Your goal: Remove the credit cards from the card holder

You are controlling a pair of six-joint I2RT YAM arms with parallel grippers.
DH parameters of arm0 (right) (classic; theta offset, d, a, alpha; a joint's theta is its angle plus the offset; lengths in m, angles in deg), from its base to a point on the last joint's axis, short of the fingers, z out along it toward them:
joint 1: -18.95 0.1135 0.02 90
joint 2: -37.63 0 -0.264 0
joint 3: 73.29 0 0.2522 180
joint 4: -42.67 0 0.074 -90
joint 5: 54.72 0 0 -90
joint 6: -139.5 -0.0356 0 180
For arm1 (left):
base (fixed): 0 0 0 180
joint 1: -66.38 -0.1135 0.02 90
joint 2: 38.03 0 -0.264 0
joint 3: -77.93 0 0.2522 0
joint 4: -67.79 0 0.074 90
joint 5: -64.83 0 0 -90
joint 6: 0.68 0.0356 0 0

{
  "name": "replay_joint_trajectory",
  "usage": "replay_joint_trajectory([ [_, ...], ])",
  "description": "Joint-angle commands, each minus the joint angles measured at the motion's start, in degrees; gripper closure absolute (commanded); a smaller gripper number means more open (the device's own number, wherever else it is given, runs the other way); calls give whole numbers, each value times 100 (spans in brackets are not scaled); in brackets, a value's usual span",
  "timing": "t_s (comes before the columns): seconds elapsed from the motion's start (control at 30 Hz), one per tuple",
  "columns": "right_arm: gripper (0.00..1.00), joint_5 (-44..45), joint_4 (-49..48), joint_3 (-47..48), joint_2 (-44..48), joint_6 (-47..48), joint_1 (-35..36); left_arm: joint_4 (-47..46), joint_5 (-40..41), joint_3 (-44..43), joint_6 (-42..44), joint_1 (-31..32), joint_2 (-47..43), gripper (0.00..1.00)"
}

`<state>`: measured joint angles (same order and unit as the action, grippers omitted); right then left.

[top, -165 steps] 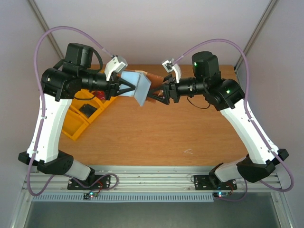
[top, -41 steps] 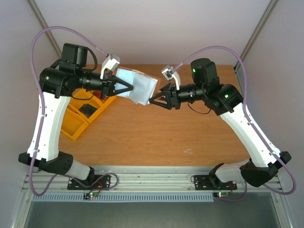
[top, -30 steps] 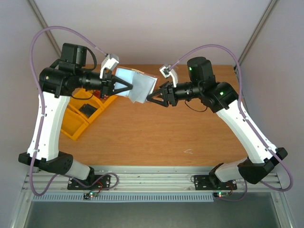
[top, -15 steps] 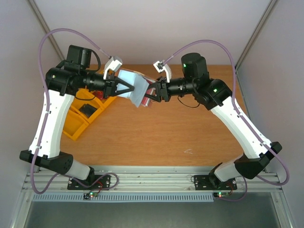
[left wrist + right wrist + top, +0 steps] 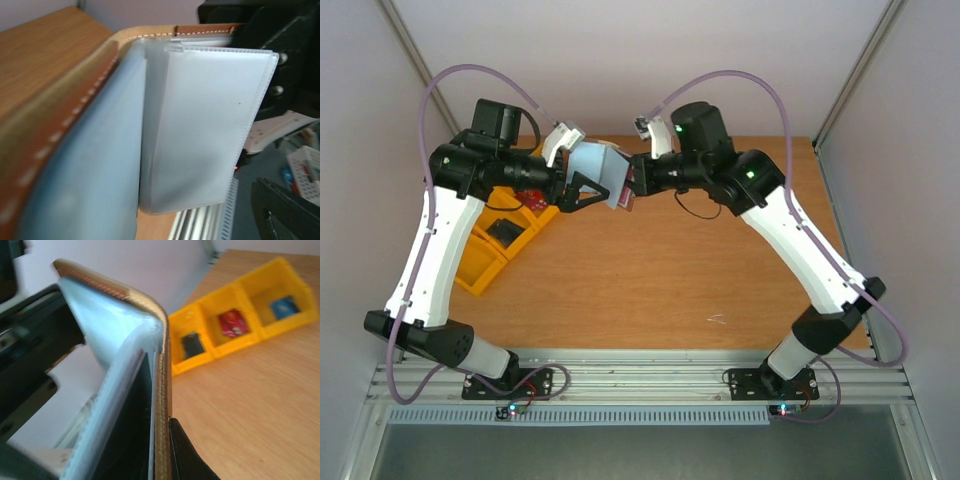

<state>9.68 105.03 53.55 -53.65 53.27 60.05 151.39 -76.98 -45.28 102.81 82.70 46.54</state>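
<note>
**Overhead view.** The arms reach toward each other above the far part of the table (image 5: pixel 670 280). The wallet (image 5: pixel 604 168) hangs in the air between them, opened, with its grey-blue lining facing the camera. The right gripper (image 5: pixel 637 183) is clamped on the wallet's right edge. The left gripper (image 5: pixel 590 192) sits at the wallet's left side with its jaws spread. Yellow bins (image 5: pixel 470 262) stand on the table beneath the left arm.

**Left wrist view.** The wallet fills the frame: stitched brown cover, blue lining and a clear plastic sleeve (image 5: pixel 200 125). One left finger (image 5: pixel 280 210) stands clear of the sleeve.

**Right wrist view.** A right finger (image 5: pixel 185 455) presses against the wallet's brown edge. Beyond it, the bins hold a black card (image 5: pixel 191 345), a red card (image 5: pixel 233 322) and a blue card (image 5: pixel 284 306), one in each.
</note>
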Motion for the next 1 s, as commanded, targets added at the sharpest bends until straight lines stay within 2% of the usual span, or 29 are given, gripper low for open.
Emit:
replay_joint_trajectory([
  [0.0,99,2186,1456,1063,-639,-359,416,-357,1034,160,49,275,-68,1],
  [0.17,99,3026,1662,1559,-1005,-631,804,-412,1830,377,405,639,-45,1],
  [0.4,99,2853,1684,1671,-983,-560,808,-597,3048,496,706,635,-89,1],
  [0.5,99,2295,1646,1477,-822,-491,607,-580,3192,596,901,404,-178,17],
  [0.57,99,1796,1355,1216,-670,-360,524,-528,2820,617,908,228,-217,24],
  [0.63,99,1452,1172,1018,-514,-174,455,-434,2358,605,879,80,-250,27],
  [0.87,99,231,1073,815,-150,461,147,33,787,361,898,-300,-282,27],
  [0.97,99,-346,1014,609,86,855,56,410,119,196,1194,-396,-260,19],
])
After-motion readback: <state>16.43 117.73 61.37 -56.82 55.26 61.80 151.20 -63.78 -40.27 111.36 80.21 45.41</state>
